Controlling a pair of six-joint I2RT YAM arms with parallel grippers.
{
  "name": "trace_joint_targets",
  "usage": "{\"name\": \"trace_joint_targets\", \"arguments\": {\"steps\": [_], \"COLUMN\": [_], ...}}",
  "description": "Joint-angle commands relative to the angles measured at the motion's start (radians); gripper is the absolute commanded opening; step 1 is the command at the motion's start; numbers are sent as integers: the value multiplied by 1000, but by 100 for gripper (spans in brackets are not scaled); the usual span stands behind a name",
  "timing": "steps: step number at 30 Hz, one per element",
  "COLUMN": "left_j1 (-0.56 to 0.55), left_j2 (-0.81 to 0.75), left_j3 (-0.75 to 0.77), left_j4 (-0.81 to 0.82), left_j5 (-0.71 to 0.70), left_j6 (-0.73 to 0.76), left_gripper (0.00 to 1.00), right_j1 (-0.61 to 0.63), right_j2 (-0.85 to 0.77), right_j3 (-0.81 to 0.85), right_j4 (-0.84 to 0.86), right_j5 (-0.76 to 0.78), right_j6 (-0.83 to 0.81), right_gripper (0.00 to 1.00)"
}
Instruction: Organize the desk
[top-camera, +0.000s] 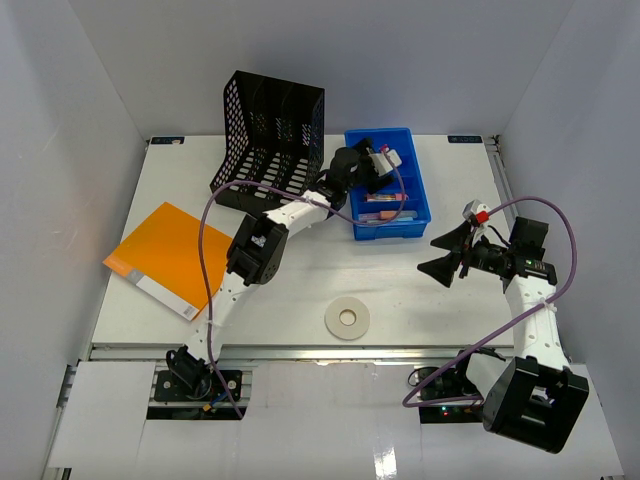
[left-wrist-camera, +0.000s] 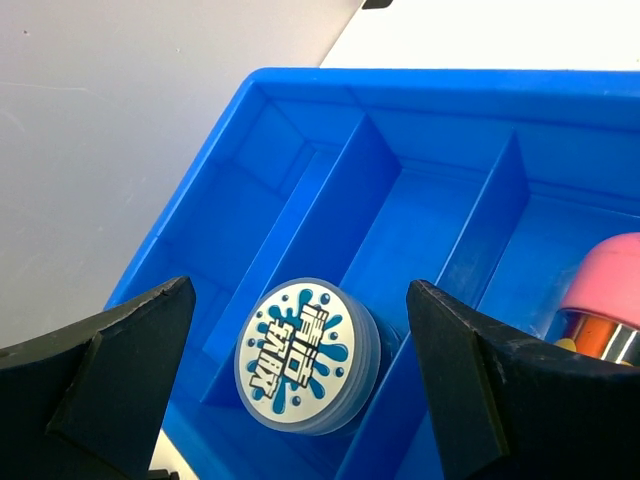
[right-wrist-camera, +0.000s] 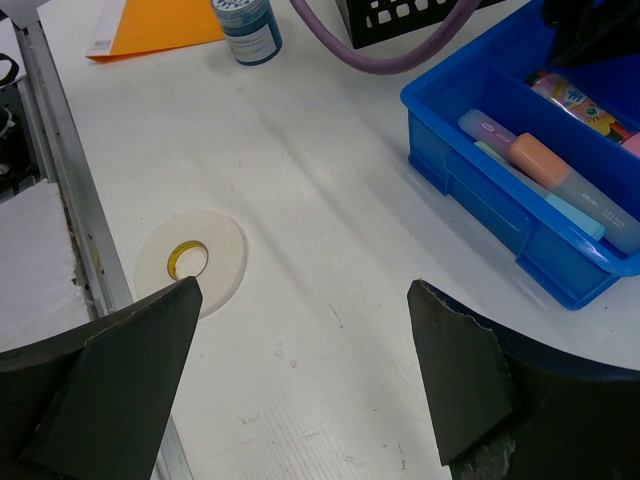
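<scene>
White counter (top-camera: 300, 285) is bearing a tray (top-camera: 392, 231), upper centre. Left tool (left-wrist-camera: 300, 300) and right tool (right-wrist-camera: 305, 290) are gaping, left over the tin (left-wrist-camera: 308, 357); rising straight should spare it.

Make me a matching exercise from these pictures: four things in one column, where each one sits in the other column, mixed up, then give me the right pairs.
Things:
1. orange folder
2. white tape roll
3. round splash-label tin
4. black mesh rack

Places:
A. in a blue tray compartment
B. flat at the desk's left edge
C. far side, left of the tray
D. by the near edge

Pairs: 1-B; 2-D; 3-A; 4-C
</scene>
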Motion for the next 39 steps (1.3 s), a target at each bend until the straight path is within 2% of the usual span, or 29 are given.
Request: {"name": "trace_joint_targets", "arguments": {"steps": [1, 7, 10, 13, 14, 17, 18, 19, 21, 24, 29, 33, 39], "left_j1": [-17, -22, -22, -22, -22, -17, -16, -16, -8, 16, 47, 80, 134], "left_j2": [-187, -301, -401, -566, -611, -795, -883, -995, -1132, -1369, -1643, -1650, -1493], "left_j3": [66, 68, 17, -147, -191, -411, -483, -627, -798, -1047, -1303, -1384, -1380], "left_j4": [-12, -62, -113, -214, -251, -407, -435, -438, -441, -503, -635, -714, -683], "left_j5": [25, 56, 60, -3, -6, -68, -80, -86, -105, -221, -370, -448, -502], "left_j6": [-76, -260, -346, -576, -584, -768, -809, -830, -889, -1014, -1151, -1237, -1267], "left_gripper": [98, 98, 98, 98, 98, 98, 98, 98, 98, 98, 98, 97, 97], "right_j1": [-7, -8, -8, -8, -8, -7, -7, -7, -7, -5, -4, -4, -4], "right_j2": [-10, -10, -10, -10, -13, -14, -14, -14, -14, -19, -18, -18, -18], "right_j3": [11, 7, 7, 7, 9, 9, 9, 9, 7, 0, -15, -26, -29], "right_j4": [-3, -3, -3, -6, -6, 0, 3, 6, 14, 45, 82, 112, 124], "right_j5": [-22, -15, -13, -8, -3, 18, 24, 38, 55, 77, 102, 106, 122], "right_j6": [-13, -20, -23, -22, -22, -10, -4, 0, 14, 50, 88, 115, 124], "right_gripper": [90, 90, 90, 90, 90, 90, 90, 90, 90, 90, 90, 90, 90]}}
